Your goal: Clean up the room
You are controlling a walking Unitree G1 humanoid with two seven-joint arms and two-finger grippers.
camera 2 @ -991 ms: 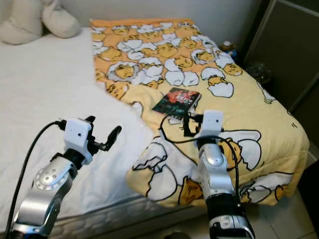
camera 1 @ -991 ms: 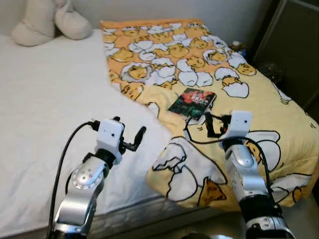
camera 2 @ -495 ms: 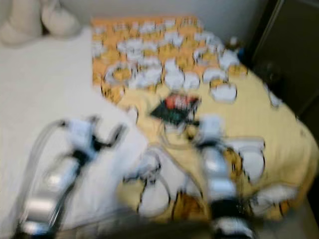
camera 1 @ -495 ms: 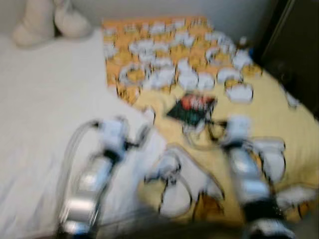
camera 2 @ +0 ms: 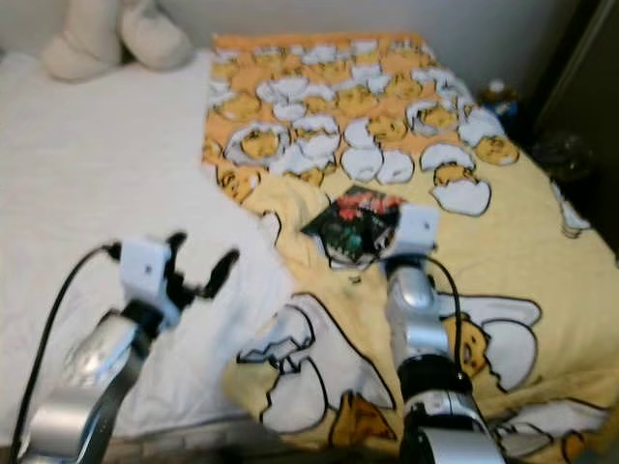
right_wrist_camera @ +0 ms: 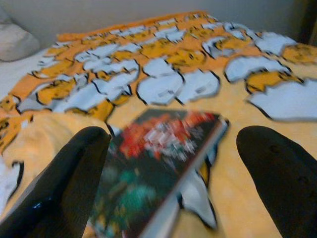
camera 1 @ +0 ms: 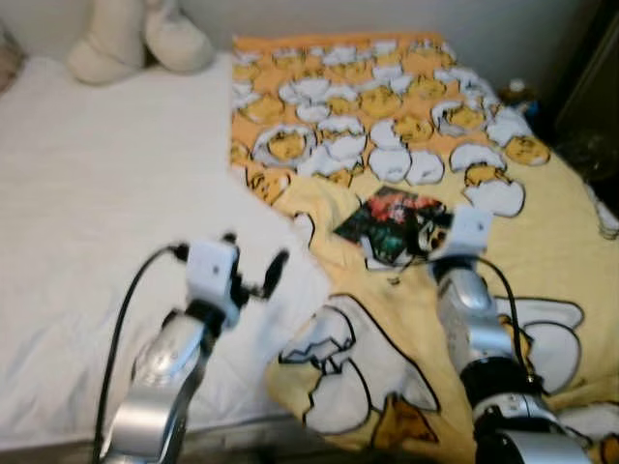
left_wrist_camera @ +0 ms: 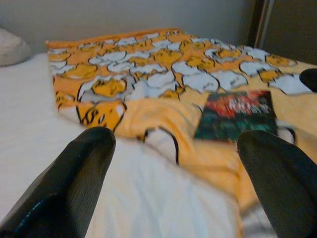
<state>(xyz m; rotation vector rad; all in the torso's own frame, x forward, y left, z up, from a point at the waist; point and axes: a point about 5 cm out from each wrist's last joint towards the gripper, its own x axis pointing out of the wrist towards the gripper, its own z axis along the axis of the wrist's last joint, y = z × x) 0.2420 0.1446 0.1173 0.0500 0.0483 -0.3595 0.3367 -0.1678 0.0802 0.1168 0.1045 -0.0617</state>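
Yellow blanket point(camera 1: 406, 145) with egg pictures holds a dark book point(camera 1: 392, 215). From the head, the right gripper point(camera 1: 426, 232) is at the book's edge. Its wrist view shows fingers point(right_wrist_camera: 64, 183) wide apart. Next job, I think: close on the book. The left gripper point(left_wrist_camera: 178, 188) is wide too.

Orange egg-print blanket point(camera 1: 406, 116), white sheet point(camera 1: 106, 193), dark red-green book point(camera 1: 395, 215).

Honestly the book's point(camera 1: 392, 215) cover is too blurry to read, and its 3 o'clock corner is hidden behind the right tool point(right_wrist_camera: 173, 163). The pillow point(camera 1: 140, 37) at 11 o'clock gets cut off by the top edge. There's something small at 2 o'clock past the blanket point(camera 1: 406, 126), a bottle point(camera 1: 515, 89) maybe, can't tell.
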